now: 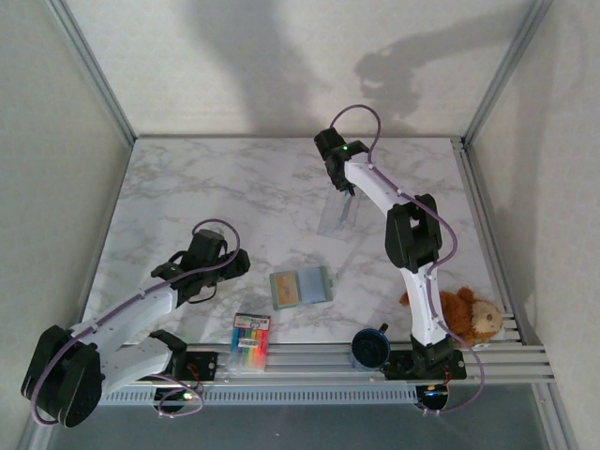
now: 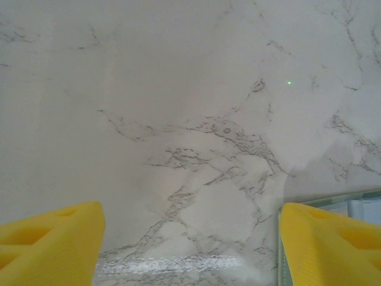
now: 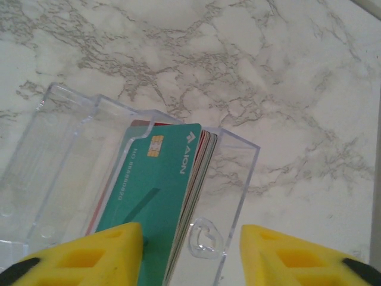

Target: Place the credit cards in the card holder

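The credit cards (image 3: 156, 185) stand as a stack inside an open clear plastic case (image 3: 56, 158), a teal-blue card on top and red and white edges behind it. My right gripper (image 3: 190, 256) is open just above the case (image 1: 342, 214), its yellow fingers (image 3: 101, 253) on either side of the stack's near end and apart from it. The card holder (image 1: 302, 286) lies open on the marble in the near middle, with a tan panel on the left and a pale blue-grey panel on the right. My left gripper (image 1: 212, 234) is open over bare marble to its left; the wallet's edge (image 2: 357, 205) shows beside its right finger.
A pack of multicoloured markers (image 1: 250, 339) lies near the front rail. A dark blue cup (image 1: 370, 347) and a brown teddy bear (image 1: 469, 314) sit at the front right by the right arm's base. Metal frame posts and walls bound the table.
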Robot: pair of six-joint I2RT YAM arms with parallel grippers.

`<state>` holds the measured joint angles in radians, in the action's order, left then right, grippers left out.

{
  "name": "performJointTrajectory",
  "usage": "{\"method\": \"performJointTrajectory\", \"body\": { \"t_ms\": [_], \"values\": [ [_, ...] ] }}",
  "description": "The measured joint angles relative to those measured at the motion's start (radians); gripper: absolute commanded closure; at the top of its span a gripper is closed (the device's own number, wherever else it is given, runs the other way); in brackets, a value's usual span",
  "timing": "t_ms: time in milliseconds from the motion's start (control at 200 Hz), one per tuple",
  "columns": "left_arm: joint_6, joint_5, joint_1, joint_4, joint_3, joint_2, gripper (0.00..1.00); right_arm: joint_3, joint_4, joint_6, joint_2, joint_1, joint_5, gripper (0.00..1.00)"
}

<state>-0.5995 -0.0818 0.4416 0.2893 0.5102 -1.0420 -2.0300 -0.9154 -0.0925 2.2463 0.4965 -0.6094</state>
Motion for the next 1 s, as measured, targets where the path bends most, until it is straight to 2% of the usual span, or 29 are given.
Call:
{"method": "performJointTrajectory", "body": {
  "t_ms": [115,300,385,536,681,996],
  "values": [
    [0.0,0.0,0.0,0.0,0.0,0.0,0.24,-0.006,-0.009,0.0,0.004,0.003,0.0,0.72],
    [0.0,0.0,0.0,0.0,-0.001,-0.005,0.24,-0.029,-0.029,0.003,0.017,0.006,0.0,0.82],
    [0.0,0.0,0.0,0.0,-0.001,-0.016,0.24,-0.034,-0.034,0.001,0.017,0.006,0.0,0.89],
    [0.0,0.0,0.0,0.0,-0.002,-0.02,0.24,-0.055,-0.047,0.0,0.019,0.006,0.0,0.92],
    [0.0,0.0,0.0,0.0,-0.002,-0.024,0.24,-0.063,-0.055,-0.004,0.023,0.006,0.001,1.0],
    [0.001,-0.007,0.0,0.0,-0.001,-0.037,0.25,-0.066,-0.066,-0.031,0.024,0.006,0.03,1.0]
  ]
}}
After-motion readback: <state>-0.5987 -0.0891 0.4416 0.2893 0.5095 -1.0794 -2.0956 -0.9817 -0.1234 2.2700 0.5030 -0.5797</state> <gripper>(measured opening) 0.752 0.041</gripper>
